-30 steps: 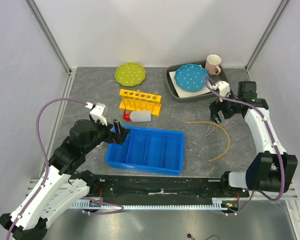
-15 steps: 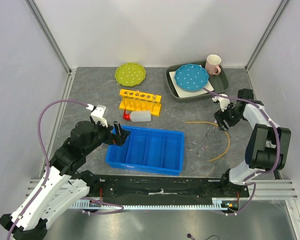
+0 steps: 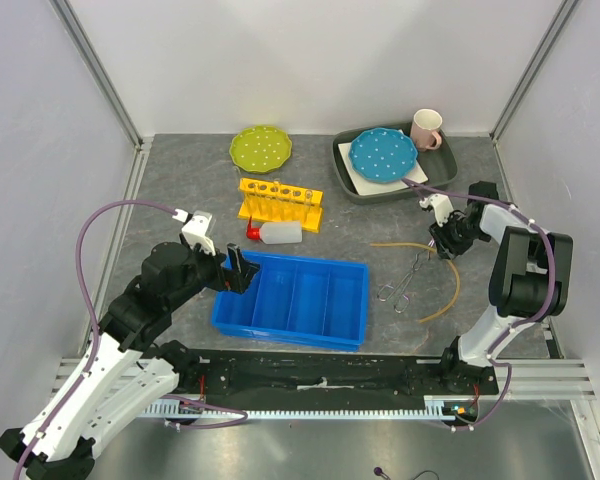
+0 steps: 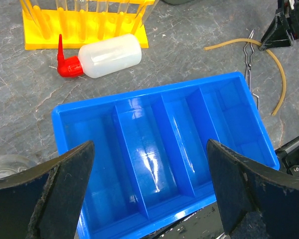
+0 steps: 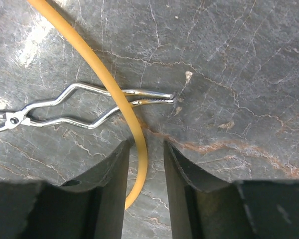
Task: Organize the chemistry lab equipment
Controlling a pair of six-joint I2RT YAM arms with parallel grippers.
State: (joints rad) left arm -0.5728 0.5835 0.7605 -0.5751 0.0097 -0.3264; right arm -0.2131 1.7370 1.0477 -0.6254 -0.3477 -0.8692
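Tube pickup step, I judged. My right gripper (image 5: 145, 149), narrowly spread, straddled the tan tube (image 5: 117, 94) where it crossed the tongs (image 5: 84, 107), toward the desk's right edge. Next I'd pinch the tube without snagging the tongs. Left gripper (image 4: 148, 149) hung spread wide.

Tan tube (image 5: 141, 149) across metal tongs (image 5: 11, 119)

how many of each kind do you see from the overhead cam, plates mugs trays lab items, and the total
plates: 2 (green plate, blue plate)
mugs: 1 (mug)
trays: 2 (blue divided tray, dark tray)
lab items: 4 (yellow rack, squeeze bottle, tongs, rubber tube)
total: 9
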